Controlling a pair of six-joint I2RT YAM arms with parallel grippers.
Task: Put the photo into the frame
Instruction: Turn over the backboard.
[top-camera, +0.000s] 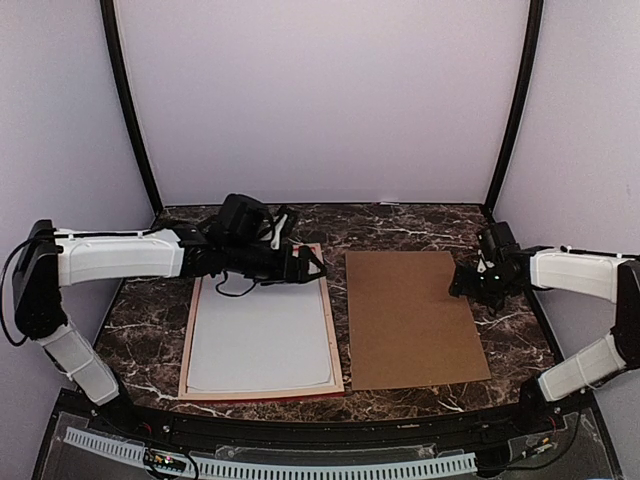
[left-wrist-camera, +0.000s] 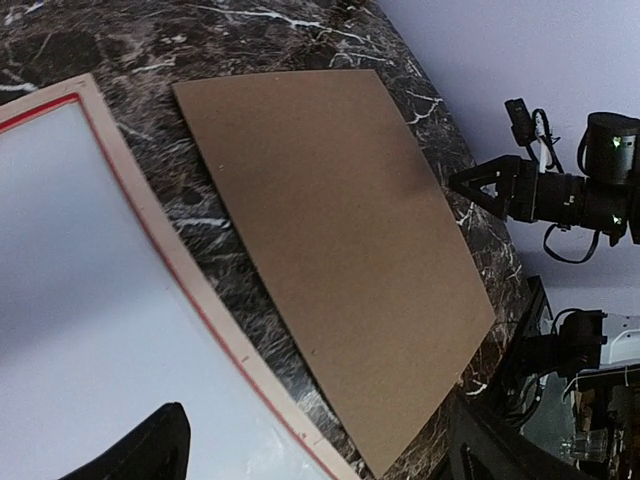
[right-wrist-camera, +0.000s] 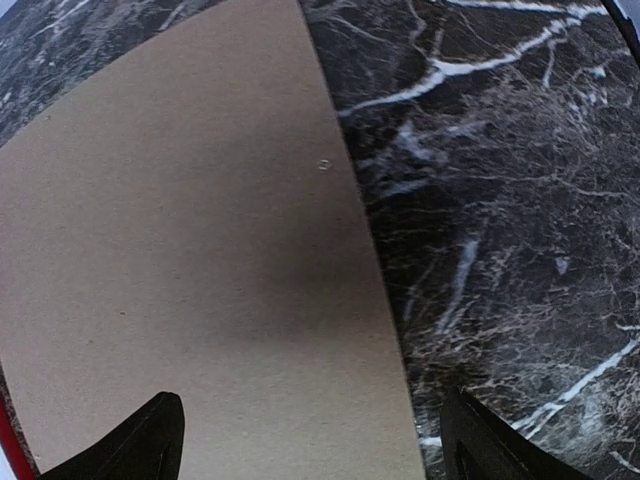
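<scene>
The photo (top-camera: 260, 340), as far as can be judged, is the plain white sheet lying print-down inside the frame (top-camera: 334, 340); no picture side shows, so this cannot be confirmed. It fills the opening and looks flat, with its edges tucked just inside the rails. The frame lies back-up on the left of the surface (top-camera: 150, 320), pale wood on top and a red line at the inner edge. The left hand (top-camera: 312, 265) hangs over the frame's far rail with its fingers apart, holding nothing. Just beside the frame, on the right and apart from it, lies the brown board (top-camera: 410, 320). The right hand (top-camera: 462, 283) is at its right edge, fingers also apart and empty. The step in hand is probably seating and closing up. To do it well, check that every corner of the sheet sits under the rail line, press lightly near the rails rather than in the middle, and take the thin board by an edge, lifting it level so it drops square.
</scene>
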